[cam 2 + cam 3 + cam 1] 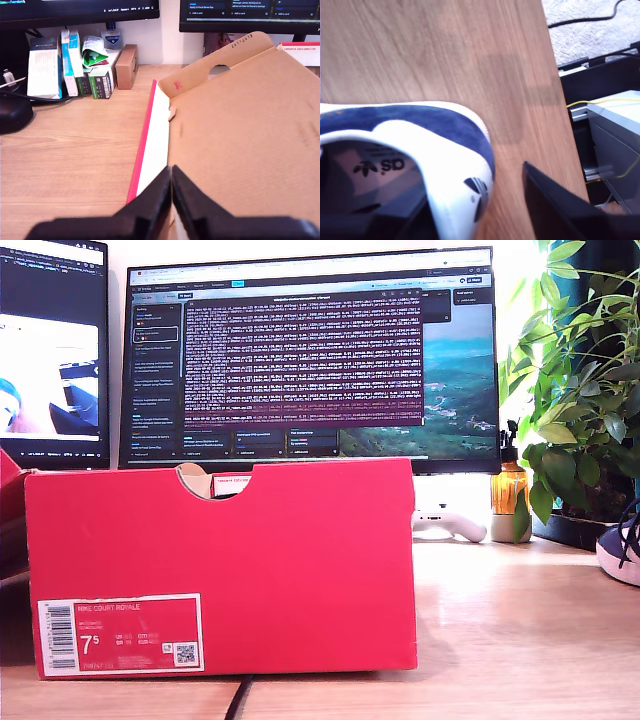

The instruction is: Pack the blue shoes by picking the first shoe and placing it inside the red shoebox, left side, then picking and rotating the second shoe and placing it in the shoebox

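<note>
Standing on the bench [520, 640], the red shoebox [220, 570] fills the exterior view's left and centre, label side toward that camera, half-round notch in its top edge. No shoe shows inside it: the first wrist view looks down on bare brown cardboard interior.

My first claw [172, 200] hangs over the box's side wall, fingers pressed together with nothing between them.

My second claw [485, 200] is spread wide about the heel of a blue shoe [420, 150]; one dark finger [560, 210] stands clear of the white heel tab on the bench, the other appears to sit low beside the shoe's opening. Contact is not confirmed. In the exterior view a blue shoe [622, 550] shows only at the far right edge, well apart from the box.

Judgement: the step in hand is the first pick, and packing has not begun.

Recommendation: centre the heel between the fingers and seat them down past the padded collar before closing. Lift straight, clear the box wall, and keep my first claw out of the entry path.
</note>
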Robot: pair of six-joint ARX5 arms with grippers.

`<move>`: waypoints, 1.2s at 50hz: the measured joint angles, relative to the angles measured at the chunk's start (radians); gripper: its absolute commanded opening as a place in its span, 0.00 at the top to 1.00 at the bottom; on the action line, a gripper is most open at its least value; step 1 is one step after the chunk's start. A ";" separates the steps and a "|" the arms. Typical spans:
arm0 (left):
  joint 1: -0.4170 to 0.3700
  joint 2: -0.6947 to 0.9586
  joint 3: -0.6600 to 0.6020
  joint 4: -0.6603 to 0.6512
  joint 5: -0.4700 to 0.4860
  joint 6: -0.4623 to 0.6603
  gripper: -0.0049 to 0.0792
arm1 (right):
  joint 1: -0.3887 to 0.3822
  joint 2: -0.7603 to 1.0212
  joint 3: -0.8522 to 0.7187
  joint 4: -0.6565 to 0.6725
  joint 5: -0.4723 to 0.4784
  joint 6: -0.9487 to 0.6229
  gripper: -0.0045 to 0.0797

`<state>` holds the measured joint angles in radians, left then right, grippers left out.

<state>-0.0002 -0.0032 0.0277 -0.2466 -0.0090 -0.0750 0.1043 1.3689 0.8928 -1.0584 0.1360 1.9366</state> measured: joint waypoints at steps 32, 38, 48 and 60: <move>0.000 0.000 0.000 0.000 0.000 0.000 0.95 | 0.000 0.005 0.043 -0.089 0.052 -0.355 0.96; 0.000 0.000 0.000 0.000 0.000 0.000 0.95 | -0.006 0.005 0.140 -0.093 0.097 -0.530 0.96; 0.000 0.000 0.000 0.000 0.000 0.000 0.95 | -0.006 0.005 0.317 -0.093 0.134 -0.900 0.96; 0.000 0.000 0.000 0.000 0.000 0.000 0.95 | -0.006 0.006 0.463 -0.036 0.052 -1.320 0.96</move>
<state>-0.0002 -0.0036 0.0277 -0.2466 -0.0090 -0.0750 0.0986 1.3746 1.3563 -1.0943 0.1879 0.6170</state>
